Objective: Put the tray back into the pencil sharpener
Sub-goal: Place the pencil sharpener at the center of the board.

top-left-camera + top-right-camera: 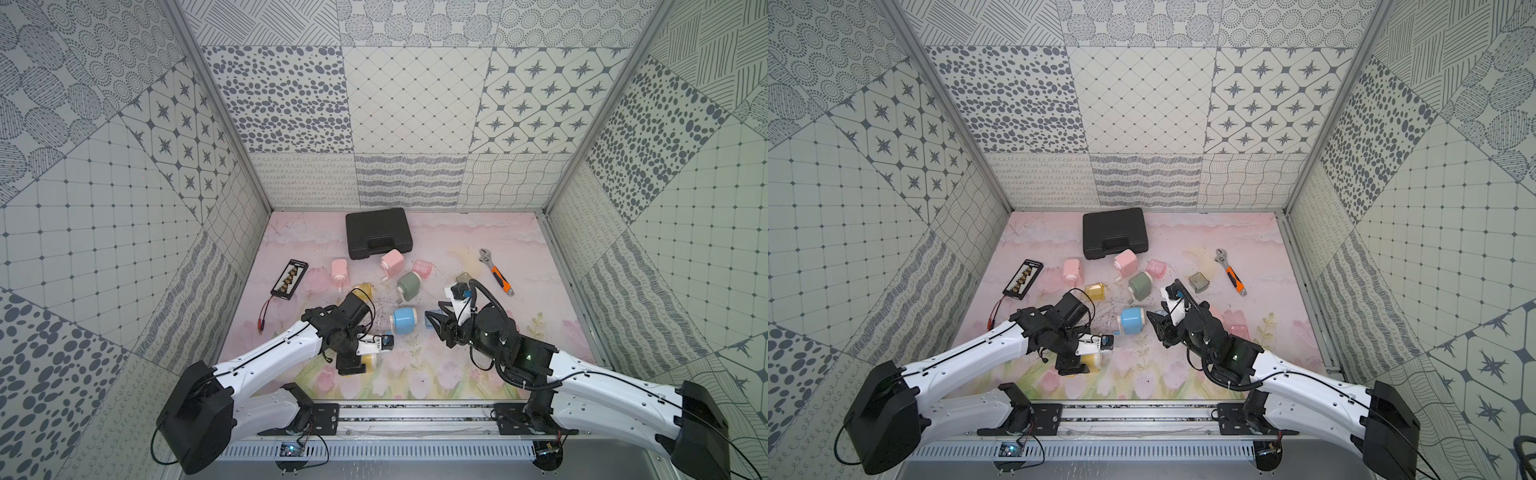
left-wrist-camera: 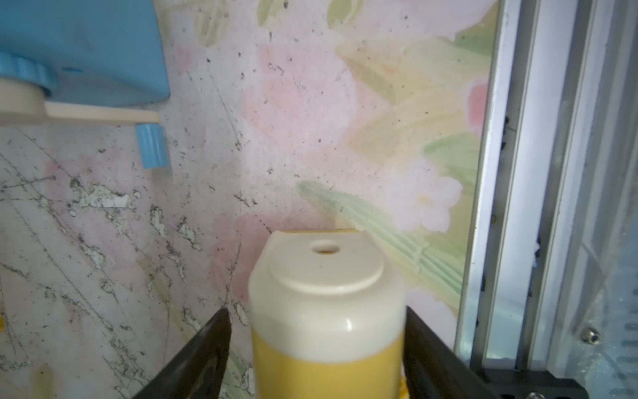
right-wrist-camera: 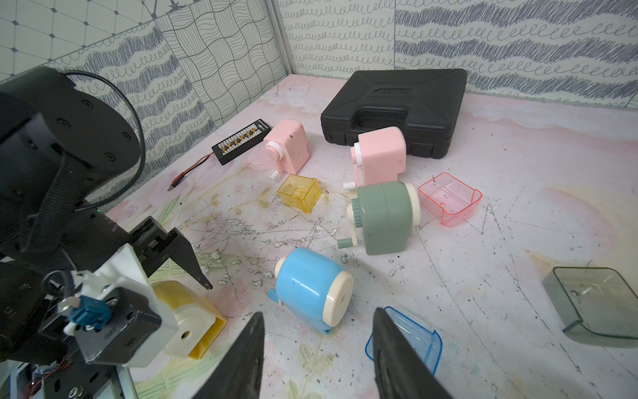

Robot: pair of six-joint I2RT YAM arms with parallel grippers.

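Note:
A yellow pencil sharpener [image 2: 326, 311] with a cream end cap lies near the table's front. My left gripper [image 2: 317, 311] is open around it, with a gap at one finger [image 2: 207, 345]. The yellow tray [image 3: 300, 191] sits empty further back, apart from it. A blue pencil sharpener [image 3: 307, 283] lies on its side mid-table, and its blue tray [image 3: 414, 335] rests beside it. My right gripper [image 3: 318, 312] hovers open just to the right of the blue sharpener with nothing between its fingers. The blue tray is outside one finger [image 3: 397, 355].
A green sharpener [image 3: 383, 217], two pink sharpeners [image 3: 288, 145] [image 3: 379, 155], a pink tray [image 3: 448, 198] and a grey tray [image 3: 593, 304] lie scattered. At the back is a black case [image 1: 378, 232], with a wrench [image 1: 496, 272] at the right and a connector board [image 1: 289, 277] at the left. The metal rail [image 2: 518, 172] runs close by the yellow sharpener.

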